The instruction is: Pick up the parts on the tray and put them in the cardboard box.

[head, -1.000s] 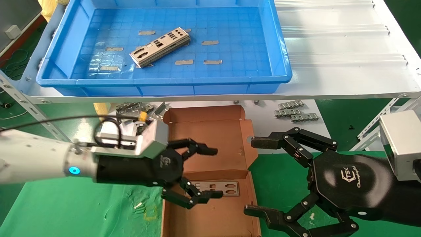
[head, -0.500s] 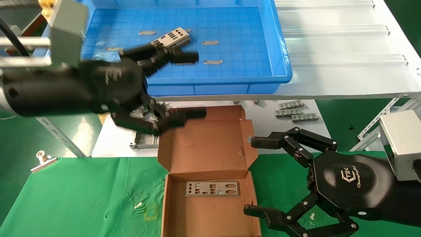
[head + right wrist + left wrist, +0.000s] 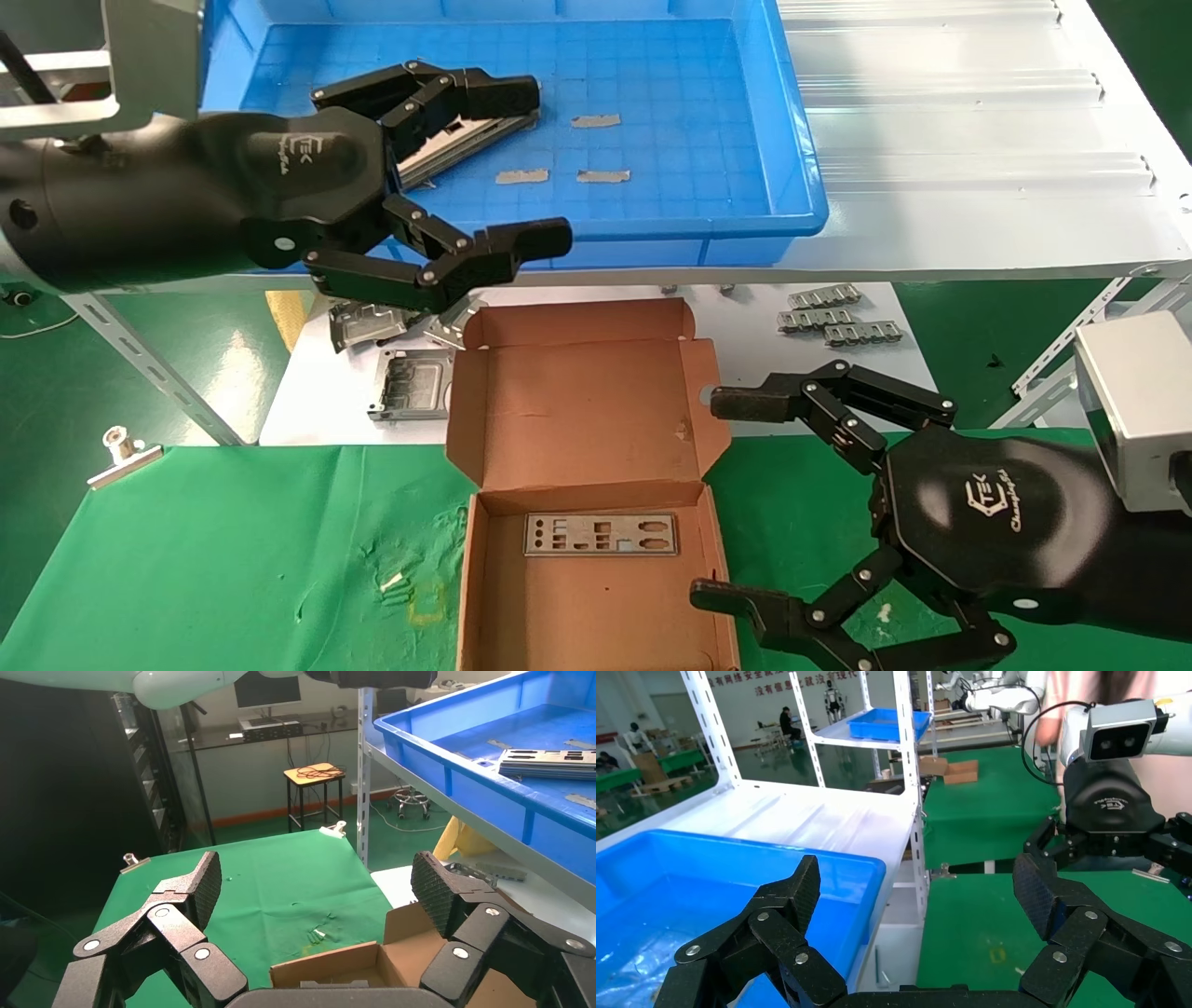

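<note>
The blue tray (image 3: 792, 200) sits on the upper shelf with a stack of grey metal plates (image 3: 466, 140) on its floor. My left gripper (image 3: 540, 166) is open above the tray's front left. Its upper finger hangs over the stack and hides part of it; its lower finger is over the tray's front wall. In the left wrist view the left gripper (image 3: 916, 885) is empty beside the tray (image 3: 828, 874). One plate (image 3: 601, 534) lies flat in the open cardboard box (image 3: 577, 615). My right gripper (image 3: 712, 499) is open and empty just right of the box. It also shows in the right wrist view (image 3: 316, 881).
Squarish metal frames (image 3: 410, 382) and ridged strips (image 3: 838, 317) lie on the white lower shelf behind the box. A binder clip (image 3: 121, 452) holds the green cloth at the left. The ribbed white shelf (image 3: 978, 140) extends right of the tray.
My left gripper, open throughout, has risen from over the box to over the stack in the tray. The plate stays in the box. The right arm has not moved.
</note>
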You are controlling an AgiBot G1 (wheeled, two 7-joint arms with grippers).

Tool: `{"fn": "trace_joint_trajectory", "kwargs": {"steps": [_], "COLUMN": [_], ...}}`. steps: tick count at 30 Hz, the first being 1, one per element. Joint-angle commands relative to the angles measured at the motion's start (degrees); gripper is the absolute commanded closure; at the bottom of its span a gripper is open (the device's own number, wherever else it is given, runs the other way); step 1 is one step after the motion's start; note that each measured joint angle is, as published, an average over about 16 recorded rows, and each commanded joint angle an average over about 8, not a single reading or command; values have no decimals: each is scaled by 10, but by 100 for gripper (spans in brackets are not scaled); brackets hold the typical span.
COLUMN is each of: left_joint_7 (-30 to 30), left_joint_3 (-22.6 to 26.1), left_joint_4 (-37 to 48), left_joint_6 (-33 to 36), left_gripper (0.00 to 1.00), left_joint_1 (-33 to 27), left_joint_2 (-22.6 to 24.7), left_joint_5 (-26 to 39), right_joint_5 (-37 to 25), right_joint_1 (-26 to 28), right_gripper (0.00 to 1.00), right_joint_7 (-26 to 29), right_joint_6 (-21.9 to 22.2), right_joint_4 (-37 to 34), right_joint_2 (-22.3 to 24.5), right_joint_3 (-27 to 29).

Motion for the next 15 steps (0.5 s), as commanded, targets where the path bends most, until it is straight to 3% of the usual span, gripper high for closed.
{"fn": "trace_joint_trajectory", "kwargs": {"steps": [1,15], "left_joint_7": [0,-27], "left_joint_3": [2,-43], "left_joint_4": [1,-70], "left_joint_6": [1,-4], "left_gripper": [0,0], "left_joint_1": [0,72], "left_joint_2": [1,-35], "left_joint_5": [2,2], "right_joint_5": [0,0], "right_joint_1": [0,0], "right_gripper": [0,0], "right_joint_7": [0,0], "right_joint_6": [0,0], "right_joint_4": [0,0], "right_joint_2": [0,0], "right_joint_3": [0,0]}}
